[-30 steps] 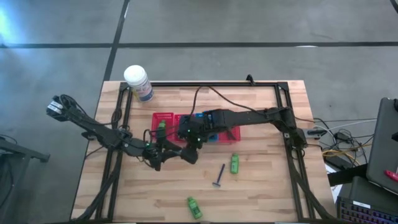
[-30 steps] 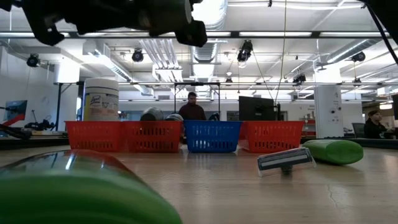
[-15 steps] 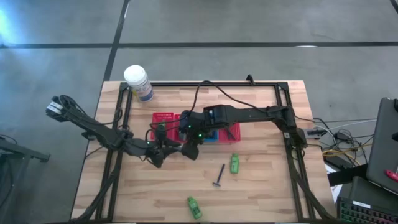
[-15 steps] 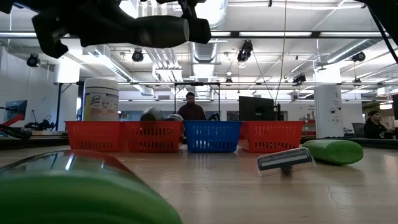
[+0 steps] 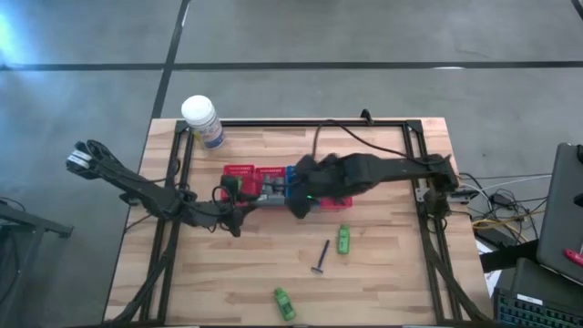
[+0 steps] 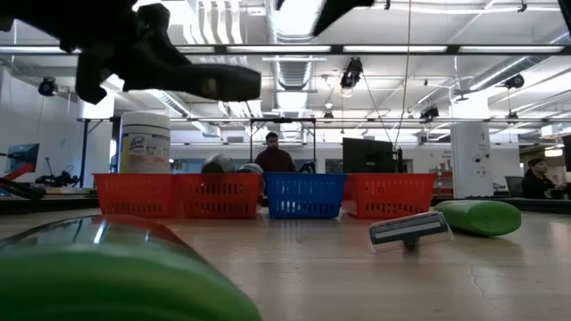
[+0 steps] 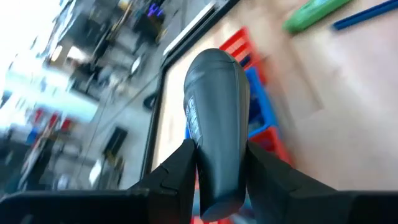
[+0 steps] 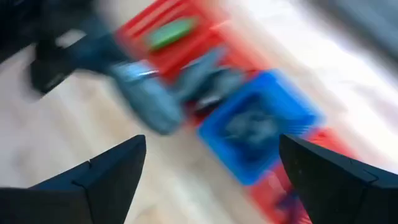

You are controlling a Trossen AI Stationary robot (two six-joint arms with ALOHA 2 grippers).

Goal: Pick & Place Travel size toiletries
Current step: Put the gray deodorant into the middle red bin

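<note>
Now, at nine o'clock the left gripper (image 7: 217, 180) has its jaws clamped on a grey tube (image 7: 216, 112), held in the air just short of the red baskets (image 5: 240, 173). To do this well, carry the tube squarely over a basket that already holds tubes, lower it — then let go. At centre, the blue basket (image 5: 293, 173) sits under the right gripper (image 8: 208, 180), jaws wide apart and empty. Toward four o'clock a green bottle (image 5: 343, 240) and a razor (image 5: 322, 258) wait on the table (image 5: 392, 273) — another green bottle (image 5: 284, 303) at six.

Razor (image 5: 322, 257) between two bottles (image 5: 343, 240), before baskets (image 5: 240, 173)
</note>
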